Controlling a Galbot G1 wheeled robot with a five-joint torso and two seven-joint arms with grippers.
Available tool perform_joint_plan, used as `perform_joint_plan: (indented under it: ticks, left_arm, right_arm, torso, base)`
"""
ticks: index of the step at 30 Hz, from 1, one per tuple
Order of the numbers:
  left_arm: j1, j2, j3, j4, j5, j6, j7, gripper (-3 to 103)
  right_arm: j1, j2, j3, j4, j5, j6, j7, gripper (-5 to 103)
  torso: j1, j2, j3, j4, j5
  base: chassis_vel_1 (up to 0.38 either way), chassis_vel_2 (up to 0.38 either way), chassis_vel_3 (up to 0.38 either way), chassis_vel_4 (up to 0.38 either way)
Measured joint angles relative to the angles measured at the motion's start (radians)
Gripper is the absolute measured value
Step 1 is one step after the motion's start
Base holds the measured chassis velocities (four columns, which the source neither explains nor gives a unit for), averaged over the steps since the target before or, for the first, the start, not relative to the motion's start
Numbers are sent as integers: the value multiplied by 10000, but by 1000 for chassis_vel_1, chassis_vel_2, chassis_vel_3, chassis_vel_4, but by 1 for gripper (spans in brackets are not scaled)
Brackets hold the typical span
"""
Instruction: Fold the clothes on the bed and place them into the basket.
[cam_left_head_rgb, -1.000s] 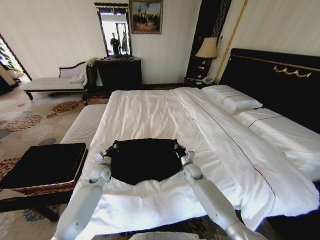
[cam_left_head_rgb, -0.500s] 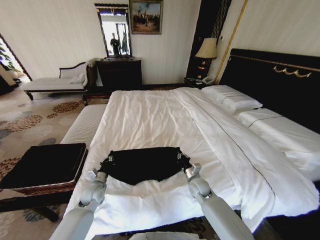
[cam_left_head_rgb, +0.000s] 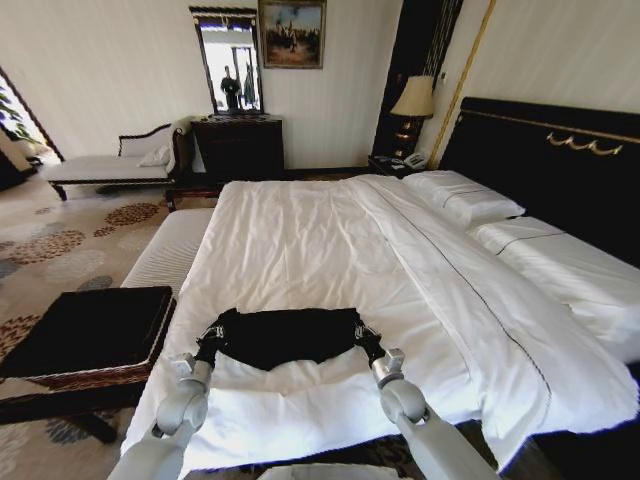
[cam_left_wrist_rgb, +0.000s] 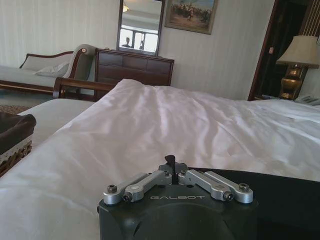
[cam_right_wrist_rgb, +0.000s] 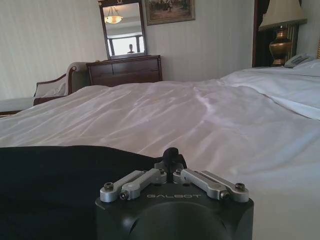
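The basket (cam_left_head_rgb: 90, 330), woven wicker with a black top, sits on a dark wooden stand off the left side of the bed (cam_left_head_rgb: 300, 230), a short way from the garment. On the white duvet near the foot edge lies the black T-shirt (cam_left_head_rgb: 285, 335), drawn into a wide, shallow band with its lettering hidden.

The left gripper (cam_left_head_rgb: 212, 333) sits at the shirt's left corner, and in the left wrist view its fingers (cam_left_wrist_rgb: 170, 161) are clenched together at the edge of the black cloth, apparently pinching that corner. The right gripper (cam_left_head_rgb: 366, 340) mirrors it at the right corner; its fingers (cam_right_wrist_rgb: 171, 154) are likewise pressed together right at the fabric's rim.

This looks like a fold in progress, the two held corners being carried toward the robot over the rest of the shirt. To do it well, both arms should travel at the same pace and height so the folded edge stays straight and parallel to the near long side of the bed. Keeping the cloth lightly taut between the grippers should prevent a sag in the middle. Low, slow travel should avoid dragging the duvet into wrinkles beneath.
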Motion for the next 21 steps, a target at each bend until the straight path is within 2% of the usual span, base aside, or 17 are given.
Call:
perform_joint_plan:
  ticks: [7, 11, 14, 15, 17, 18, 20, 21]
  left_arm:
    - [166, 68, -81, -140, 101, -25, 5, 0]
    - [471, -4, -131, -358, 446, -31, 4, 0]
    - [762, -145, -258, -581, 632, -31, -11, 0]
    - [762, -145, -258, -581, 632, -31, -11, 0]
    - [952, -161, -427, -778, 692, -31, -12, 11]
    - [1020, -154, -504, -855, 708, -31, -11, 11]
    - [1158, -118, -716, -1011, 729, -30, -7, 22]
    - [1158, -118, -716, -1011, 729, -30, -7, 22]
  right_arm:
    - [-279, 17, 5, 161, -100, 7, -28, 1]
    - [-571, 189, 111, 182, -342, 101, -188, -2]
    - [-768, 216, 240, 360, -402, 147, -205, 13]
    - [-768, 216, 240, 360, -402, 147, -205, 13]
    - [-922, 107, 357, 629, -370, 155, -194, 24]
    - [-992, 56, 398, 728, -362, 157, -174, 24]
    - [-1164, -39, 486, 961, -326, 157, -107, 35]
    - [-1164, -39, 486, 961, -326, 157, -107, 35]
  torso:
    - [1, 0, 0, -1, 0]
    - [0, 0, 0, -1, 1]
    - [0, 0, 0, 0, 0]
    - [0, 0, 0, 0, 0]
    - [0, 0, 0, 1, 1]
    - [0, 0, 0, 1, 0]
    - [0, 0, 0, 0, 1]
    - [0, 0, 0, 0, 1]
  base:
    - [0, 0, 0, 0]
    - [0, 0, 0, 0]
    - [0, 0, 0, 0]
    - [0, 0, 0, 0]
    - [0, 0, 0, 0]
    - [0, 0, 0, 0]
    - [0, 0, 0, 0]
    - [0, 0, 0, 0]
